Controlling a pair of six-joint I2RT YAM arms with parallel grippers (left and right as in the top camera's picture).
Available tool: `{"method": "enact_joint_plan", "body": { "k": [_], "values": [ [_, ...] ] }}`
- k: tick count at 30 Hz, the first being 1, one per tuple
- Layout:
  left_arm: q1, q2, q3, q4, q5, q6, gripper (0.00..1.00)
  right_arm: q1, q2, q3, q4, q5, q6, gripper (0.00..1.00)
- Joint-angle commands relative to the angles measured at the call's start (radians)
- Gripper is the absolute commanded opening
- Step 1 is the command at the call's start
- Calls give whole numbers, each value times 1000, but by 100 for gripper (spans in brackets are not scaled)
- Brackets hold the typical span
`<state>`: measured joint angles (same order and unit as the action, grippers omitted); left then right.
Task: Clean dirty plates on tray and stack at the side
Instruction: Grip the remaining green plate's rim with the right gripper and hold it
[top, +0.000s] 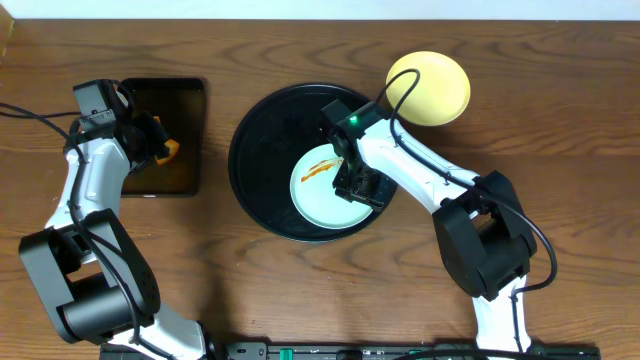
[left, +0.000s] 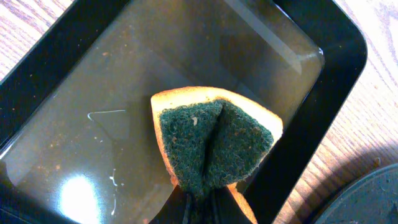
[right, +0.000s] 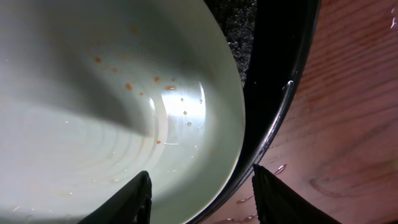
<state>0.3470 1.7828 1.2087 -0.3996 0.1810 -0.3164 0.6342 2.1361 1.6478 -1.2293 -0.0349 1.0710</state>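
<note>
right wrist, mint plate (right: 112, 112) edge between parted jaws, left jaws pinching sponge (left: 214, 140)

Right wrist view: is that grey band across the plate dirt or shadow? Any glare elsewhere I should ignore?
Right wrist: soft-edged shadow on the mint plate, not dirt; a bright highlight sits near its rim; the dark fingers look soft. Left wrist: a white glare spot on the liquid in the rectangular tray; the sponge is sharp.

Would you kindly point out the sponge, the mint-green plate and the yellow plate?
sponge (left: 211, 140), left wrist view, green scouring face.
mint-green plate (top: 316, 199), overhead view, bare centre.
yellow plate (top: 432, 88), overhead view, centre.
</note>
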Motion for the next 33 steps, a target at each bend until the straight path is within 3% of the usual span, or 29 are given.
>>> {"method": "enact_joint_plan", "body": {
  "k": [1, 15, 20, 22, 23, 25, 30, 33],
  "values": [
    [5, 10, -2, -1, 2, 9, 8, 12, -5, -21, 11, 18, 27, 52],
    [5, 10, -2, 5, 2, 9, 8, 35, -5, -98, 141, -72, 32, 59],
    [5, 10, -3, 5, 2, 9, 8, 32, -5, -154, 181, -98, 32, 54],
    [5, 10, -3, 5, 2, 9, 8, 32, -5, -154, 192, -98, 32, 47],
    [5, 10, -3, 5, 2, 9, 8, 32, -5, -154, 198, -97, 31, 32],
    [5, 10, -3, 5, 2, 9, 8, 29, -5, -154, 217, -85, 11, 21],
    [5, 10, -3, 5, 2, 9, 8, -6, -5, -151, 261, -44, -92, 18],
    [5, 10, -3, 5, 2, 9, 8, -43, -5, -148, 355, -44, -277, 13]
  ]
}}
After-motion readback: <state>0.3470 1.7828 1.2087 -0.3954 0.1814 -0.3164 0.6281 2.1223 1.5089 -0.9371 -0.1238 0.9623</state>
